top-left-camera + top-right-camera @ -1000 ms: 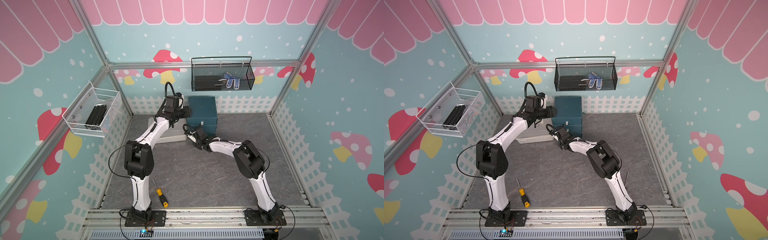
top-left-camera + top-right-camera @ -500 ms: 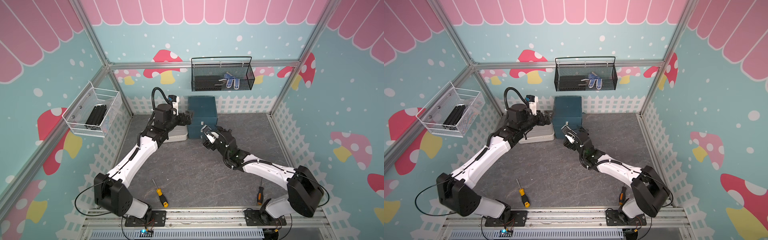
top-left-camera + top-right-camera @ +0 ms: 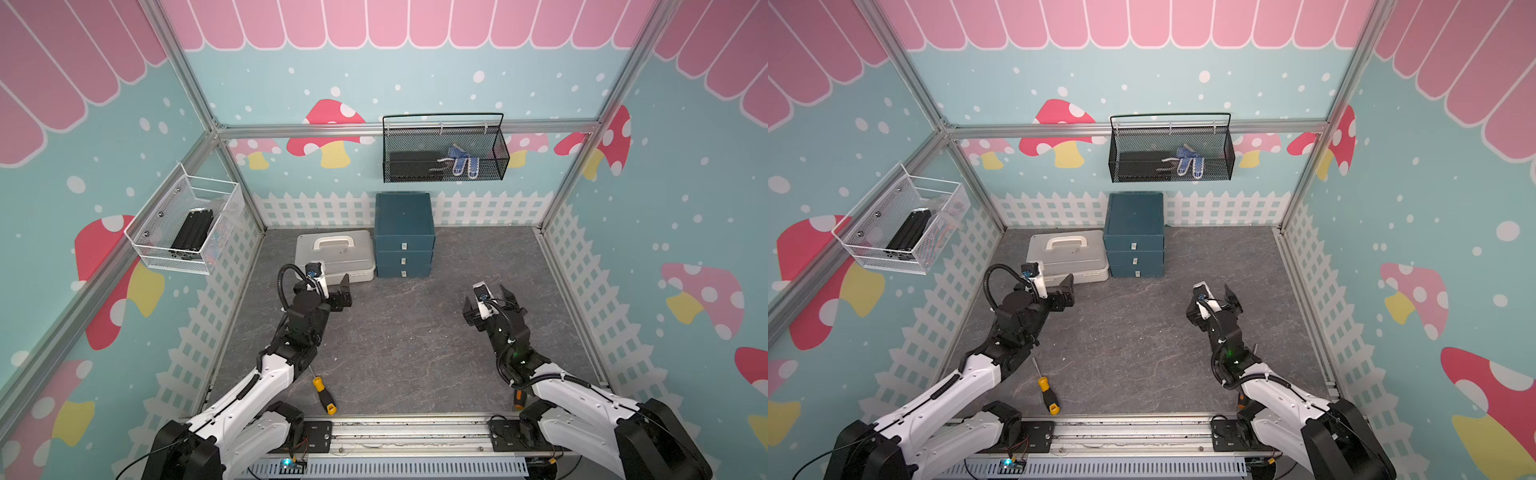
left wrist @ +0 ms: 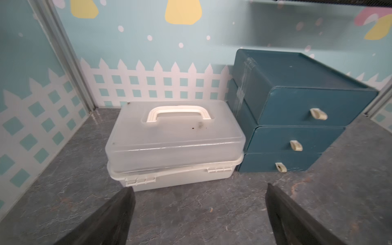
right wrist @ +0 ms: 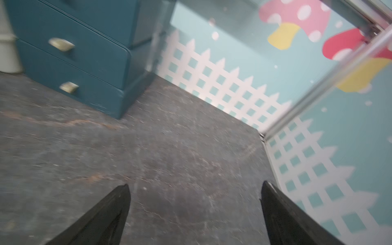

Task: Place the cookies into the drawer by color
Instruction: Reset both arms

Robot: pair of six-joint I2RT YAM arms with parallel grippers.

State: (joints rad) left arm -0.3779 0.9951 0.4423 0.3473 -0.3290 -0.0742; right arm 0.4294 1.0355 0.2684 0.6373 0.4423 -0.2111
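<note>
The drawer [image 3: 404, 232] [image 3: 1133, 232] is a dark teal cabinet against the back fence, and all three of its stacked drawers are pushed in. It also shows in the left wrist view [image 4: 297, 110] and, blurred, in the right wrist view [image 5: 74, 53]. No cookies are in view anywhere. My left gripper [image 3: 344, 293] [image 3: 1065, 293] [image 4: 199, 187] hangs open and empty over the floor, in front of the pale case. Farther right my right gripper [image 3: 487, 300] [image 3: 1210, 301] [image 5: 195, 184] is open too, with only bare floor between its fingers.
A pale lidded case [image 3: 332, 253] [image 4: 174, 144] with a handle stands left of the cabinet, touching it. A yellow-handled screwdriver [image 3: 323, 392] lies near the front rail; an orange-handled one [image 3: 518, 401] is partly under the right arm. A black wire basket [image 3: 444, 149] and a white mesh basket [image 3: 187, 228] hang on the walls.
Both arms have drawn back from the cabinet toward the front, the left to the left and the right to the right. Both grippers have opened wide.
</note>
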